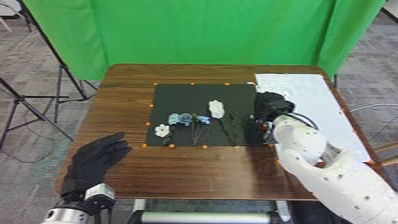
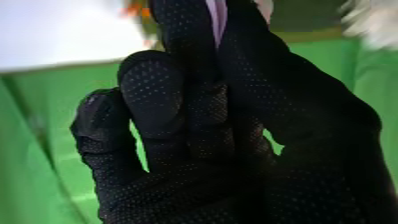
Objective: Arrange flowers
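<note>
Carefully, in the head view with the clock centred on the black mat [image 1: 200, 95], the right hand [image 1: 269, 105] is at three o'clock; between thumb and finger it pinches a smooth, pale lilac strip [image 2: 218, 20], whose long axis runs along these fingers. The long white flower [image 1: 216, 108] lies near the centre, its head toward twelve, its dark stem toward five. The ruffled blue flowers [image 1: 186, 119] lie at nine, the small round white flower [image 1: 162, 130] at eight. The left hand [image 1: 93, 160], with fingers extended, is farther toward eight.
</note>
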Controlling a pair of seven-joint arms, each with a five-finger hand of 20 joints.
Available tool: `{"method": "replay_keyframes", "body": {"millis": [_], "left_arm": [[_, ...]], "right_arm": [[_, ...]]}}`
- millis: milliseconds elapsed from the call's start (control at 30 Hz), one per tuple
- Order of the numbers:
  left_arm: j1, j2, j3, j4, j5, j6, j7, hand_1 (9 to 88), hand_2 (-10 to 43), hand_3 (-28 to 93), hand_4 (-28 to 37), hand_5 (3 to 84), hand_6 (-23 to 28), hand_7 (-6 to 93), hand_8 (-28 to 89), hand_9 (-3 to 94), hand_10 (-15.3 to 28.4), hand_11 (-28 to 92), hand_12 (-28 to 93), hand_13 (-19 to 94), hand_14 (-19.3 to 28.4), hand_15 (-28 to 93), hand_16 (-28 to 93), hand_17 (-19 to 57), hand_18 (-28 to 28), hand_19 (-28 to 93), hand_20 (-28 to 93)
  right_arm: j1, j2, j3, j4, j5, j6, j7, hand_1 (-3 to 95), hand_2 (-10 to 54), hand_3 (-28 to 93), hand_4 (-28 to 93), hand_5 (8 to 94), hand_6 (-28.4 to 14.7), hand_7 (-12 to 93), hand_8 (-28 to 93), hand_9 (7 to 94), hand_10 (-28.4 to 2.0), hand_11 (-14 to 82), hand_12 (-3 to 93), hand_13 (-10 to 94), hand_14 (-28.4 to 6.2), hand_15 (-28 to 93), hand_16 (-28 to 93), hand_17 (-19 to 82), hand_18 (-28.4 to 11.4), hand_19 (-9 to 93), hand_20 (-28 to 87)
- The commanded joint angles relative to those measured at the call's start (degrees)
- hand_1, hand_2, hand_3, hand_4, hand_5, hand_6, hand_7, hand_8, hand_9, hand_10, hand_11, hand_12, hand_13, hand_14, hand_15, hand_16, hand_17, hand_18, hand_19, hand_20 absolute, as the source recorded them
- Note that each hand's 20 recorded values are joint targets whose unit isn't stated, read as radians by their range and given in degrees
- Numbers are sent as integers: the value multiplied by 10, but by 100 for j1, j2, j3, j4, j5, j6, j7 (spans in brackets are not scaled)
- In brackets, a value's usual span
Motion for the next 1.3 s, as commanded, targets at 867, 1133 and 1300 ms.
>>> {"method": "replay_keyframes", "body": {"millis": [867,1133,1300], "left_arm": [[170,197,113,-41,-188,147,246,283,81,798,-162,511,163,151,-93,432,239,412,85,321,284,651,-155,-99,218,608,115],[199,257,145,-19,-232,236,421,283,80,799,-163,511,162,153,-93,432,239,413,86,321,284,651,-155,-99,218,608,115],[330,253,96,-39,-266,372,540,281,79,799,-165,511,161,153,-94,432,239,412,86,320,284,650,-155,-99,218,608,115]], "right_arm": [[-754,-10,312,-915,298,-467,263,369,-95,848,-280,611,-83,164,-118,641,-186,350,187,498,-183,781,207,237,-259,905,389],[-2225,-382,2462,-1673,1344,-788,257,313,-75,850,-272,542,-101,146,-106,537,-228,310,176,383,-235,741,152,167,-260,804,349],[-3341,-1246,4190,-2110,2640,-555,-277,286,-40,863,-275,471,-108,144,-103,453,-234,249,169,272,-251,648,95,87,-247,686,274]]}}
